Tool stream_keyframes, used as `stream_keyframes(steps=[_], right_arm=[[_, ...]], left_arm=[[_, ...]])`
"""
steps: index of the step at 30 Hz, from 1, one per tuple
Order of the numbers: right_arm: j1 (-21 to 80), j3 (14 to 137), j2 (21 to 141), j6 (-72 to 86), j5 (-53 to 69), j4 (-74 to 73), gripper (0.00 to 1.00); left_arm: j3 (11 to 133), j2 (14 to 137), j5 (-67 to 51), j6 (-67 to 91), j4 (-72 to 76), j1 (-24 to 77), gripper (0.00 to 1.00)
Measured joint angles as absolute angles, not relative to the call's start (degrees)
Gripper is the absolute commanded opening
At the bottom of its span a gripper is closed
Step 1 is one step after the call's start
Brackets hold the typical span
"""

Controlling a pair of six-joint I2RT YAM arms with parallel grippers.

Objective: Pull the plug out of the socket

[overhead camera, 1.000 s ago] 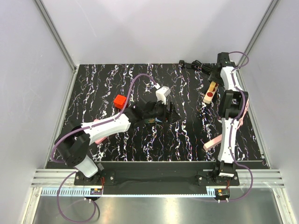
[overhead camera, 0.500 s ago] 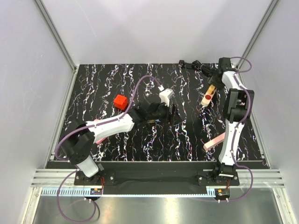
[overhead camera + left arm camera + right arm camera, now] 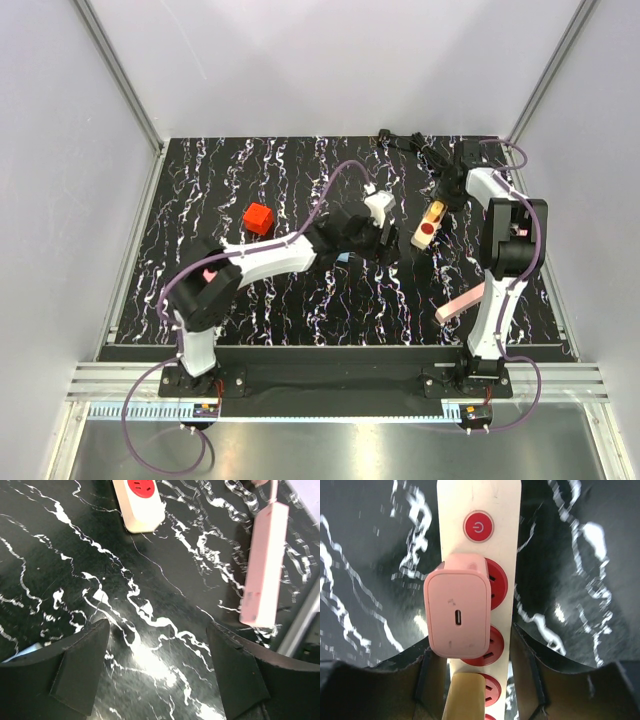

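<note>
Two jobs here, I'd say: right gripper (image 3: 472, 645), half-closed on the long beige socket strip (image 3: 479, 500) at the table's (image 3: 200, 190) far right, should hold firm while the wide-open, empty left gripper (image 3: 157, 630) pulls the blocky pink plastic plug (image 3: 458, 615) squarely off.

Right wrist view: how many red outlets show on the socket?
4 outlets, in a row on the socket below the power button: two partly behind the pink plug, one under it, a sliver at the bottom edge. More may be hidden.
</note>
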State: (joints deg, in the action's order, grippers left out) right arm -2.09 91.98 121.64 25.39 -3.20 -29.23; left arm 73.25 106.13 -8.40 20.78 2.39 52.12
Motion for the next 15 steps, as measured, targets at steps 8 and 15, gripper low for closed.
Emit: stream_keyframes(steps=[8, 15], right_arm=[[-1.0, 87.2, 118.7, 24.3, 2.1, -28.9, 1.00], [-1.4, 84.0, 114.3, 23.5, 3.1, -28.1, 1.00]], left_arm=[[81.6, 115.0, -2.3, 16.1, 2.5, 54.4, 0.96], [88.3, 122.4, 3.0, 11.3, 3.2, 55.5, 0.97]])
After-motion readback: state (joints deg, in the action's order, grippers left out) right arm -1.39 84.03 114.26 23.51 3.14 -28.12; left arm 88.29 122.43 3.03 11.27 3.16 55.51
